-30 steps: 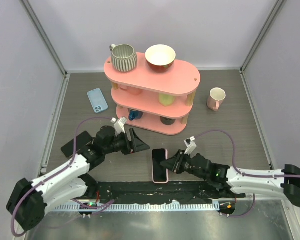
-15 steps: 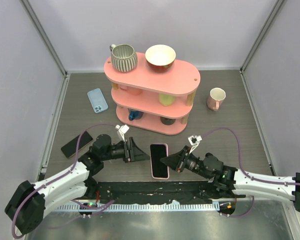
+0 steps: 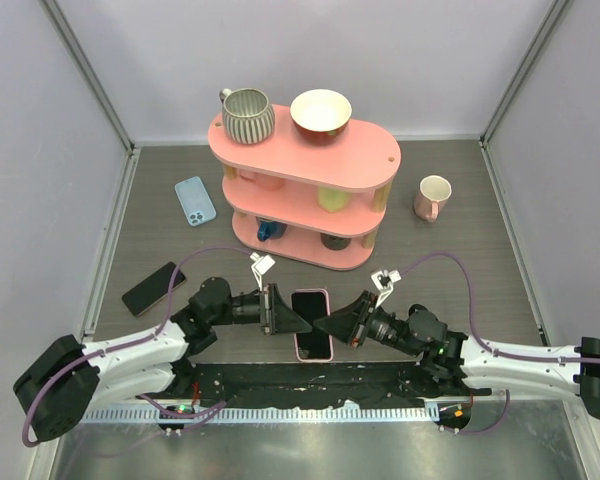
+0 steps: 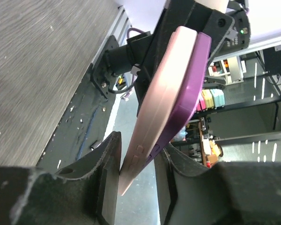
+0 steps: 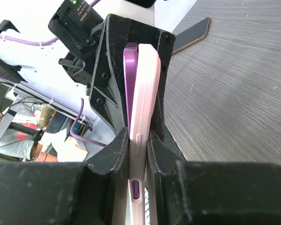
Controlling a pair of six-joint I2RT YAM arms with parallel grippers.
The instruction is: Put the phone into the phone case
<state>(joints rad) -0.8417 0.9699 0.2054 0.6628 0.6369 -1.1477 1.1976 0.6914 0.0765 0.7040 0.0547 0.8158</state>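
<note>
Currently in hand: purple phone (image 4: 196, 79) lying against pink phone case (image 4: 164, 93), held between both arms.
Position: just in front of the pink three-tier shelf (image 3: 305, 170), on its arm-base side, screen facing up in the overhead view.
Fit: the phone's purple side shows along the length of the case; it does not sit flush.
Right gripper (image 5: 138, 150): pressed together on one long edge of the case, both fingers touching it.
Left gripper (image 4: 136, 173): fingers stand either side of the opposite long edge. One finger lies against the phone, the other just beside the case. Whether this is a firm pinch, I cannot tell.
Left of shelf: light-blue phone (image 3: 195, 200) lying flat; black phone (image 3: 153, 288) farther from the shelf, near the left arm.
Right of shelf: pink mug (image 3: 433, 196), upright, well apart from the shelf.
Top tier of shelf: ribbed grey mug (image 3: 248, 115) beside a cream bowl (image 3: 321, 112).
</note>
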